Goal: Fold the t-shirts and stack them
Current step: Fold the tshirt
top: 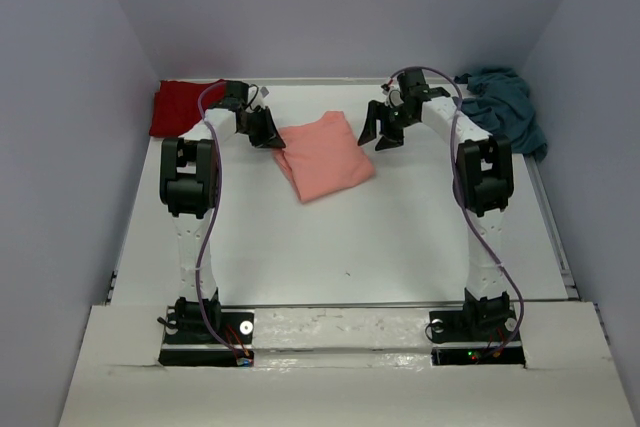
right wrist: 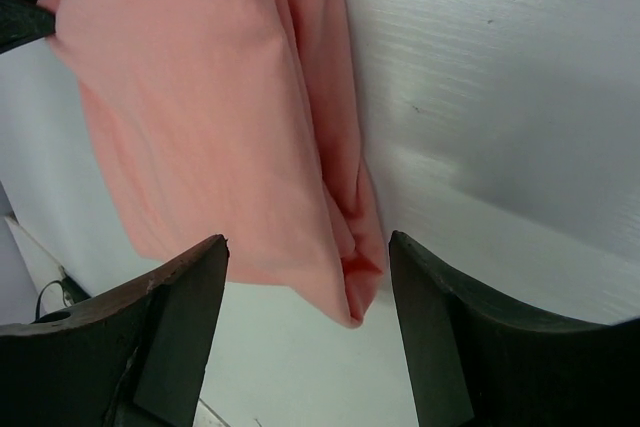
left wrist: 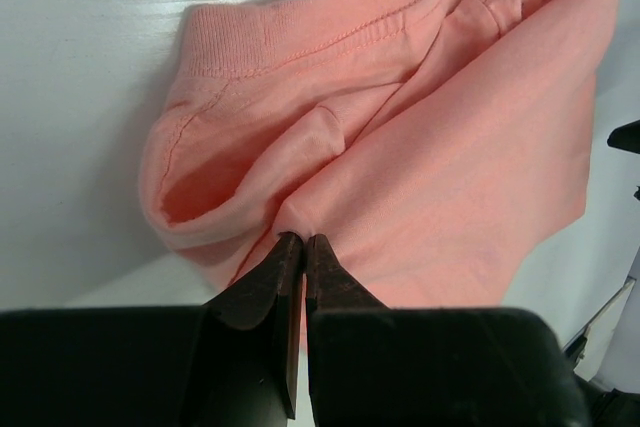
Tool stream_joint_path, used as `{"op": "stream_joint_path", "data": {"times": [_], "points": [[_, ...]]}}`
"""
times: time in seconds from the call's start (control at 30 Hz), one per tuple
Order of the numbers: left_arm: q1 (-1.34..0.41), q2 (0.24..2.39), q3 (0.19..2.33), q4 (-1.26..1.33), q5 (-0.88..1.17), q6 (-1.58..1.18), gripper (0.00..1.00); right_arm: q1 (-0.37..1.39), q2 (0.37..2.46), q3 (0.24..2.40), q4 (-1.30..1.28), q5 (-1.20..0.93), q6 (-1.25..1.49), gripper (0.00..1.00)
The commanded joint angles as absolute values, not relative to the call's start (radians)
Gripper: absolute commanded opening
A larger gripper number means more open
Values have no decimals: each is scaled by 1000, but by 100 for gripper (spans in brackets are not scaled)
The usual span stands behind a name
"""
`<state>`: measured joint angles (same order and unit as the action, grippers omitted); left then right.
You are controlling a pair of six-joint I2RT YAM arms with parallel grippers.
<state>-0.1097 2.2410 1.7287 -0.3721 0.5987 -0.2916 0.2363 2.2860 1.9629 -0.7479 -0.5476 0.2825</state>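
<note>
Top view: high behind the arm bases (top: 205, 332), overlooking the whole surface (top: 330, 247). Wrist views: close, angled down from opposite sides; all share the salmon-pink shirt (top: 325, 155).

A white table (top: 330, 247) with a faintly grained, painted top sits inside a small enclosure. A plain pale lavender back wall (top: 340, 7) rises at its far edge, with a matching left wall (top: 55, 147) and right wall (top: 600, 97) along its sides. A scuffed white board (top: 340, 387) runs along the near edge. The light is soft and even.
</note>
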Motion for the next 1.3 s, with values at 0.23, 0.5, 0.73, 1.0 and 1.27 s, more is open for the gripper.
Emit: {"op": "stream_joint_path", "data": {"times": [0.23,0.5,0.73,1.0,1.27], "points": [[-106,2189,1784,-405,618,-278,13,250,2329,1971,-686,-666,298,69],[-106,2192,1795,-410,615,-278,13,250,2326,1888,-647,-730,310,63],[-106,2192,1796,-408,614,-284,13,241,2307,1839,-644,-759,318,59],[-106,2191,1799,-411,612,-282,13,232,2253,1743,-644,-782,314,59],[-106,2177,1775,-399,612,-285,13,232,2192,1641,-641,-793,310,59]]}}
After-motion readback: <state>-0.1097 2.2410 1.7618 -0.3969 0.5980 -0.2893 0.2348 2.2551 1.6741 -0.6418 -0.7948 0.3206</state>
